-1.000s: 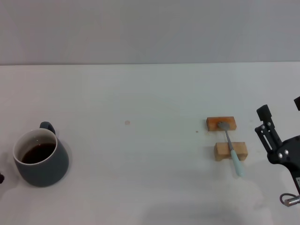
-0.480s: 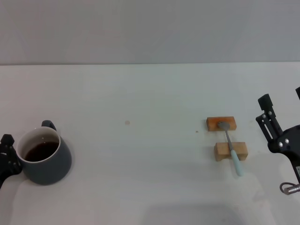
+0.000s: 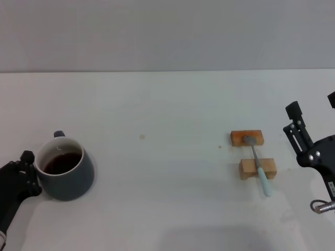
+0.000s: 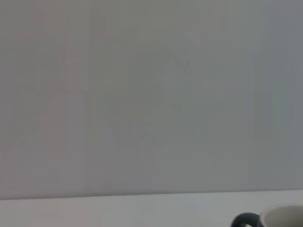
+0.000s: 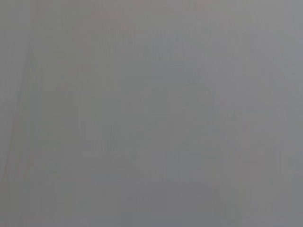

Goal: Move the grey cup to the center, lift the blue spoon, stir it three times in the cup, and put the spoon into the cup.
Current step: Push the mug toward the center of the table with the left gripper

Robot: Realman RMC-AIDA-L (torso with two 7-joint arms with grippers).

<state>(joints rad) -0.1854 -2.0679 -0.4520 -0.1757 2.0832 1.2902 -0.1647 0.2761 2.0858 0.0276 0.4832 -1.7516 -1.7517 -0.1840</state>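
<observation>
The grey cup point(image 3: 66, 166), holding dark liquid, stands on the white table at the left, its small handle on the far side. My left gripper point(image 3: 25, 175) is right against the cup's left side. The cup's rim and handle also show at the edge of the left wrist view point(image 4: 284, 218). The blue spoon point(image 3: 258, 166) lies across two tan wooden blocks point(image 3: 256, 168) at the right, with its pale handle toward me. My right gripper point(image 3: 312, 109) is open and empty, hanging right of the spoon and apart from it.
The white table point(image 3: 167, 104) ends at a grey wall behind. A small dark speck point(image 3: 142, 137) marks the table near the middle. The right wrist view shows only plain grey.
The grey cup has slid to the right, toward the middle, with my left gripper moving along at its left side. The right arm has hardly moved.
</observation>
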